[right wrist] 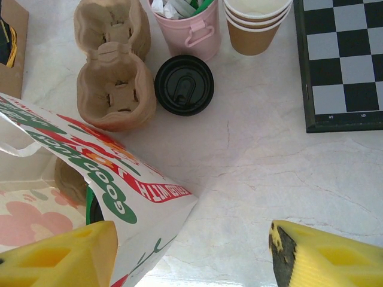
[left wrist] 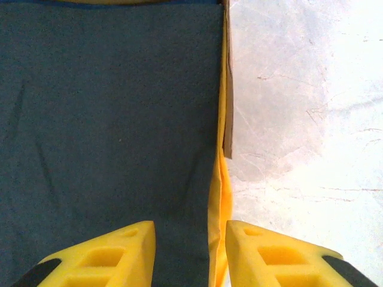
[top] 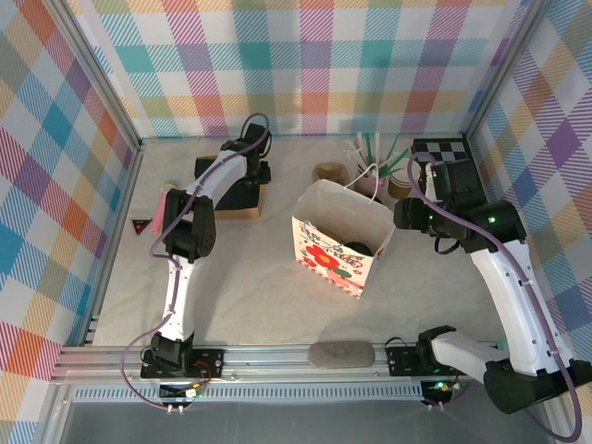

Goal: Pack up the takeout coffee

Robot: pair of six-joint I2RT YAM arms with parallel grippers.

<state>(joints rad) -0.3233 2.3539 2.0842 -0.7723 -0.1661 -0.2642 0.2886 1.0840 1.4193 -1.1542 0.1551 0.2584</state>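
Your coffee's black lid [right wrist: 184,85] lay on the table [right wrist: 269,155], touching the cardboard cup carrier [right wrist: 114,89] and just in front of the pink cup of straws [right wrist: 188,27]. From above you could not tell whether a cup stood under it. The stack of open kraft cups [right wrist: 254,27] stood beside the pink cup.

Near these the paper bag [right wrist: 108,179] stood mouth up, with a dark round thing [top: 356,250] inside.

Your right gripper [right wrist: 191,239] hung over the bag's corner, jaws spread and grasping nothing, the bag's wall close by one finger.

Your left gripper [left wrist: 190,239] sat low over a dark cloth [left wrist: 108,119]. The cloth's yellow edge ran between the narrowly parted fingers, and whether they pinched it could not be told.

As I judged it, the risk was the bag. Had you clenched the right jaws there, they could have caught the thin wall and dragged or tipped it. A careless reach for the lid could have knocked the straws over.
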